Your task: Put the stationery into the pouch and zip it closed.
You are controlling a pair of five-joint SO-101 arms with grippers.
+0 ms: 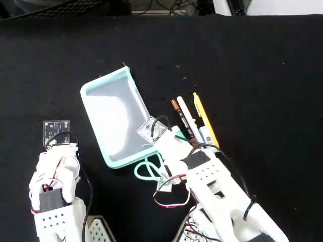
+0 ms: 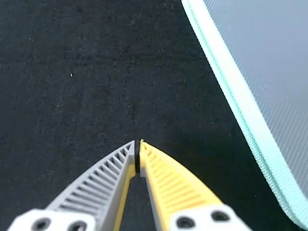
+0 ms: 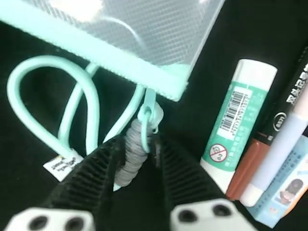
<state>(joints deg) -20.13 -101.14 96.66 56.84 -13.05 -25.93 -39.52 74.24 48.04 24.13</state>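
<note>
A mesh pouch [image 1: 115,117] with mint trim [image 3: 120,60] lies flat in the middle of the black table. At its near corner my right gripper [image 3: 139,156] is shut on the grey zipper pull [image 3: 136,137], beside a mint cord loop [image 3: 50,96]. The stationery lies just right of that corner: a yellow pen [image 1: 206,119], a white pen [image 1: 185,114], a brown pen [image 1: 179,114] and a glue stick [image 3: 238,115]. My left gripper [image 2: 137,144] is shut and empty over bare cloth, left of the pouch's edge [image 2: 240,113].
The left arm [image 1: 53,174] sits at the lower left and the right arm [image 1: 217,191] at the lower middle. Black cloth [image 1: 262,75] covers the table. Cables lie past the table's far edge [image 1: 161,12].
</note>
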